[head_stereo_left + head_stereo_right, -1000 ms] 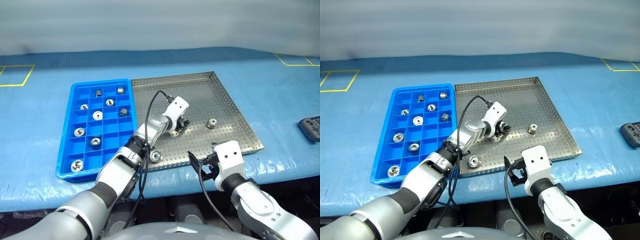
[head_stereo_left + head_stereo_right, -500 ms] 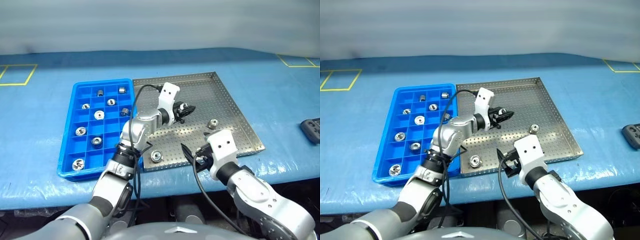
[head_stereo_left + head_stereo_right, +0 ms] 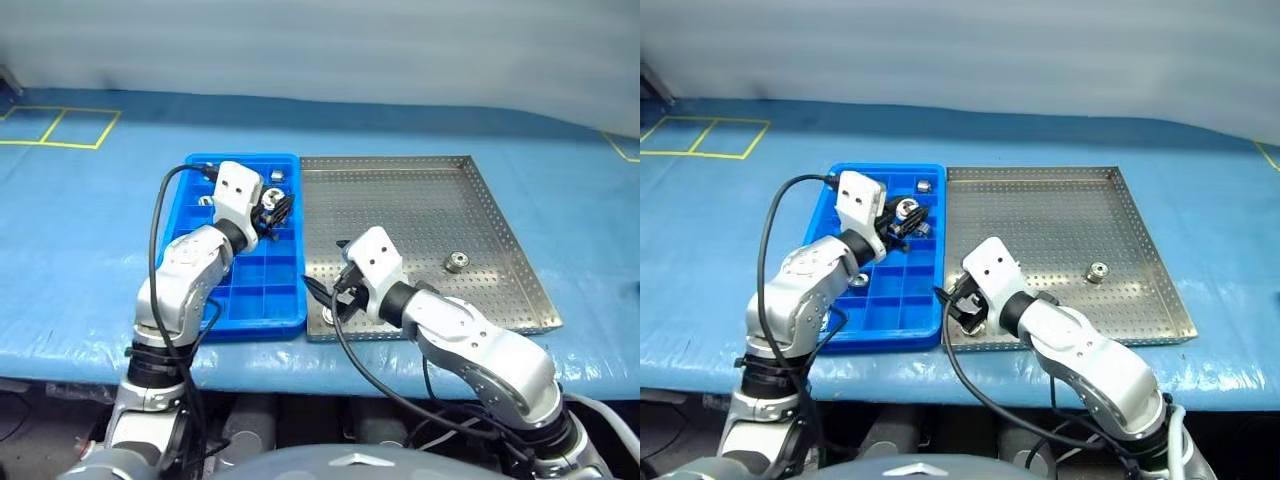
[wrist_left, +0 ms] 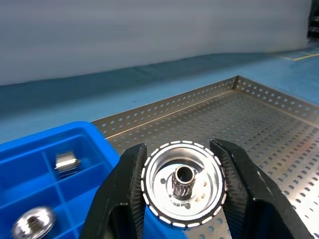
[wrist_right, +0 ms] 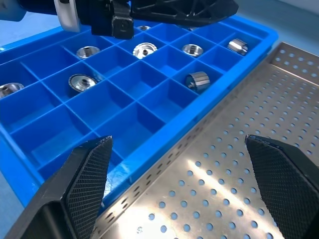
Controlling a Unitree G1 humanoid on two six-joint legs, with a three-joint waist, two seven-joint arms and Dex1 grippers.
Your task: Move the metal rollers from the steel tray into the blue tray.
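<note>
The left end effector [image 3: 272, 208] is clenched on a roller [image 4: 182, 183], a finger on either side of its rim so the ring sits face-on between them – a grip across the width that keeps it from slipping. It hangs over the far part of the blue tray [image 3: 285, 320], near the edge that meets the steel tray [image 3: 520, 270], so the next step, as I judge it, is to lower into a free cell beneath and let go. Several cells under and beside it already hold rollers; the row nearest the robot looks free but for its left cell.

The right end effector [image 3: 958, 302] is released, jaws spread wide, low over the near corner of the steel tray just beside the blue tray. One roller [image 3: 456, 262] lies well off to its right on the perforated floor, another just under its jaws – likely its next target, which would explain the open jaws. Both trays sit edge to edge on the blue desk [image 3: 80, 220], keeping each carry short
</note>
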